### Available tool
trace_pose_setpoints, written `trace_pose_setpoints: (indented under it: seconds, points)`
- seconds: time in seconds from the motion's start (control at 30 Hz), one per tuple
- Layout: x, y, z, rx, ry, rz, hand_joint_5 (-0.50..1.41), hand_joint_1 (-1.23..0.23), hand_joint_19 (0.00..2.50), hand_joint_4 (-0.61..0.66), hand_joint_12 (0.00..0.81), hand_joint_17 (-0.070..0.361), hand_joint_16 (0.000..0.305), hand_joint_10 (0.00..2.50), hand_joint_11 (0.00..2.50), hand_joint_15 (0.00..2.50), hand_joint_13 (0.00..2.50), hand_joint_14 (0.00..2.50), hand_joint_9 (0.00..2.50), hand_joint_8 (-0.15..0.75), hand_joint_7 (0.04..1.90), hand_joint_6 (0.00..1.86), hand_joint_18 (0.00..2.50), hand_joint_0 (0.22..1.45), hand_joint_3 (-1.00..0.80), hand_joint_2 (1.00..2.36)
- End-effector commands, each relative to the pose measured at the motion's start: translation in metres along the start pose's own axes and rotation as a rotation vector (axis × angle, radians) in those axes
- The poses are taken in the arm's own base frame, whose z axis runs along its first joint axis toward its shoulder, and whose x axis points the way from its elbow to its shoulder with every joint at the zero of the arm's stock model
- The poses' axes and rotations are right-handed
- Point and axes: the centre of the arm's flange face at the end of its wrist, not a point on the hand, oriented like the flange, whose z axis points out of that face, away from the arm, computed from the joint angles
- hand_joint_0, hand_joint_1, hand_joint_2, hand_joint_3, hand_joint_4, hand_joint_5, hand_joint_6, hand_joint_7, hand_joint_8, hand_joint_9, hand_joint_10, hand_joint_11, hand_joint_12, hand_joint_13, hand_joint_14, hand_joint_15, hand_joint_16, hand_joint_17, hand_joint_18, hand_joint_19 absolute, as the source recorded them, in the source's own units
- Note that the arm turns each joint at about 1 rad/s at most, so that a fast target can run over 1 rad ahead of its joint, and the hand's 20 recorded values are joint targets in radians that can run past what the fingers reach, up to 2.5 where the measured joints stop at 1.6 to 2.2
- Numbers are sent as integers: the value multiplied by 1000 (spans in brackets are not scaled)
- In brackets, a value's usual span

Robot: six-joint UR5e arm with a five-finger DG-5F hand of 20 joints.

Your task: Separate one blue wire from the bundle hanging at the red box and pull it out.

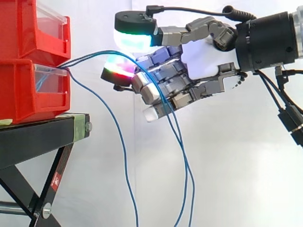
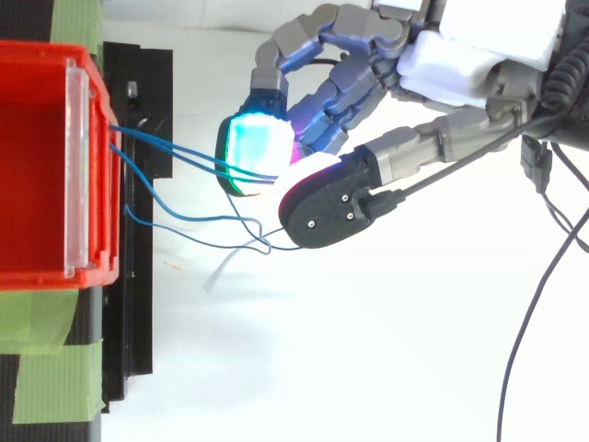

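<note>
Hand [image 1: 203,54], fingers curled, apparently pinches blue wires [image 1: 94,55] running from the 9 o'clock red bin [image 1: 19,94] toward 3, tails hanging toward 6.

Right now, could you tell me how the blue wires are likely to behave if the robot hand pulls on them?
The blue wires look floppy: they sag in long loops below the robot hand. They seem light, being very thin. They may well drag along together or tangle, since several run side by side from the red bin.
</note>
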Motion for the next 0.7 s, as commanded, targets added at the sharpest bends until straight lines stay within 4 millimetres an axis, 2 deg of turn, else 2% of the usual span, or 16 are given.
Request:
trace_pose_setpoints:
  seconds: [0.0, 0.23, 0.47, 0.67]
  points:
    - [0, 0, 0, 0, -1, 0, -247, -826, 658, 239, 472, 140, 62, 15, 1297, 1068, 997, 26, 892, 361, 965, 905, 746, 530, -477, 1001]
    - [0, 0, 0, 0, -1, 0, -246, -854, 647, 229, 461, 134, 60, 18, 1302, 1057, 991, 27, 879, 346, 964, 905, 735, 581, -411, 1007]
    - [0, 0, 0, 0, -2, 0, -246, -865, 647, 230, 457, 134, 60, 15, 1295, 1052, 991, 26, 877, 346, 949, 907, 742, 581, -486, 1001]
    - [0, 0, 0, 0, 0, 0, -244, -875, 607, 233, 453, 130, 58, 13, 1310, 1045, 1007, 26, 880, 338, 937, 910, 764, 683, -361, 1011]
